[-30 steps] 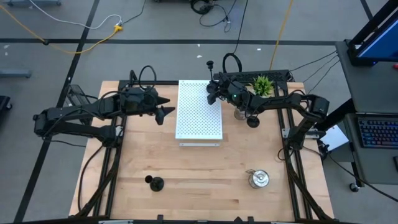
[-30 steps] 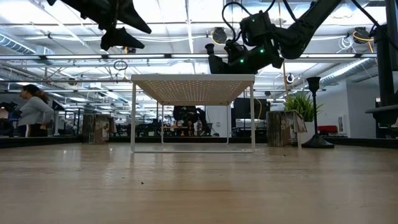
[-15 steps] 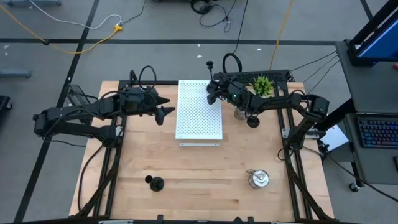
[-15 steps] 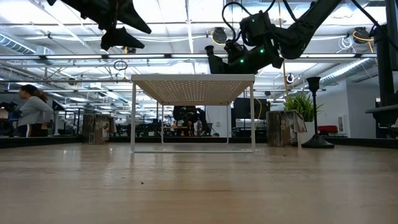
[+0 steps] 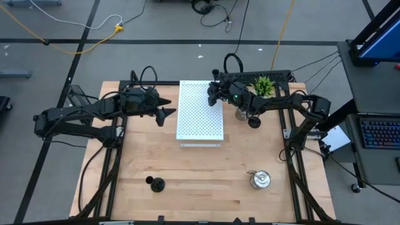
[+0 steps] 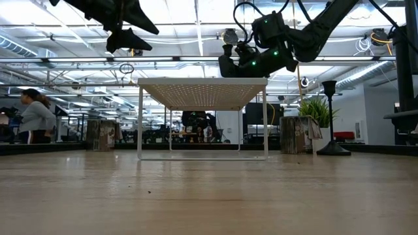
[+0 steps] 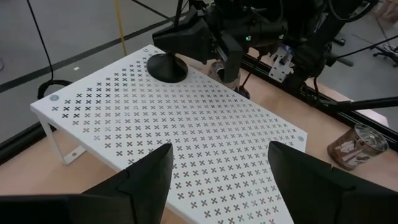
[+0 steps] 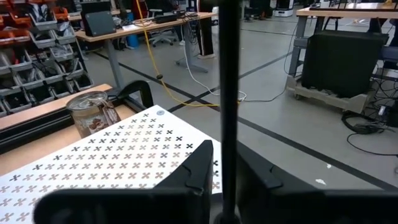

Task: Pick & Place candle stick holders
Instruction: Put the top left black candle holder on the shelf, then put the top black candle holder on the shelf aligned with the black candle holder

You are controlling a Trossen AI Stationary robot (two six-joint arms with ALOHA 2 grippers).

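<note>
- Right gripper [image 5: 214, 94] over the far right corner of the white rack [image 5: 200, 125]; its fingers sit close on either side of the stem of a black holder [image 7: 166, 66] standing on the rack top.
- Left gripper [image 5: 167, 107] waits beside the rack's left edge, jaws parted, empty.
- Second black holder [image 5: 154, 183] stands on the near table [image 5: 206, 181]; silver holder [image 5: 259, 179] near right.

From the right wrist view, the right gripper [image 8: 225, 171] has its 2 dark fingers [image 8: 198, 168] close on either side of a thin black candle stick holder stem [image 8: 228, 93], standing upright. Below lies the white perforated shelf [image 8: 112, 162]. Beyond the shelf's far edge sits a shiny brown cup [image 8: 91, 112].
</note>
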